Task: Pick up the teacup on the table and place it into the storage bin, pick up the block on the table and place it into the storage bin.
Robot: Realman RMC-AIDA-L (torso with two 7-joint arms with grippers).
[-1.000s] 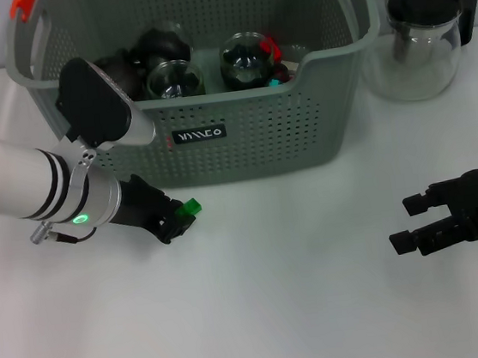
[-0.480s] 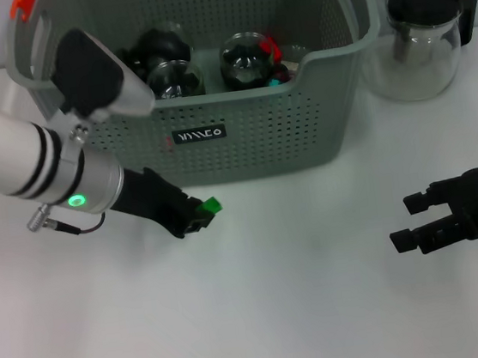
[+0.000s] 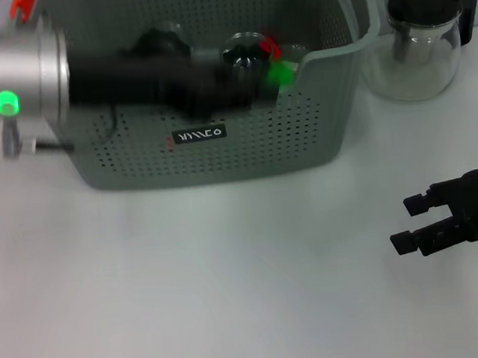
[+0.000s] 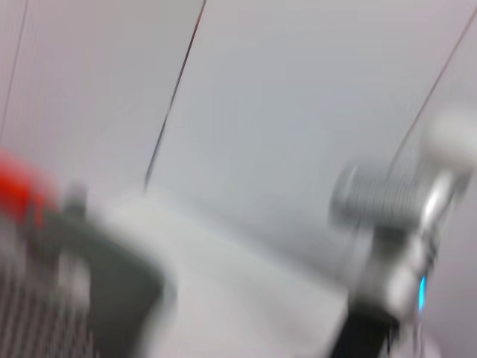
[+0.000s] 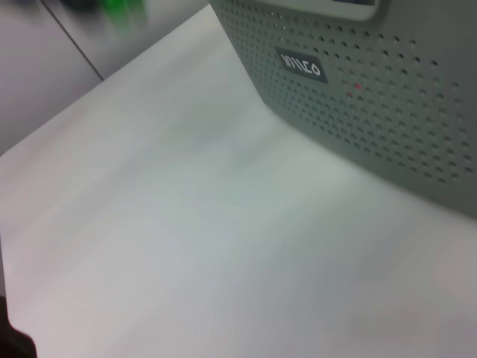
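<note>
Green block (image 3: 279, 74) held over the storage bin (image 3: 218, 147)

The block is gripped by the left hand (image 3: 258, 80) at the bin's 2 o'clock; the right hand (image 3: 413, 224) is parked, fingers spread, above the counter (image 3: 236, 300).

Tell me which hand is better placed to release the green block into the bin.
Left. The left hand is already over the storage bin, carrying the green block above the things inside. The right hand hovers open above the table, apart from the bin.

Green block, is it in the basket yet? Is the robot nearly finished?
Almost. The left gripper holds the green block over the basket, not let go yet. Glass cups already sit inside, and no cup remains on the table. The right gripper waits aside, open.
</note>
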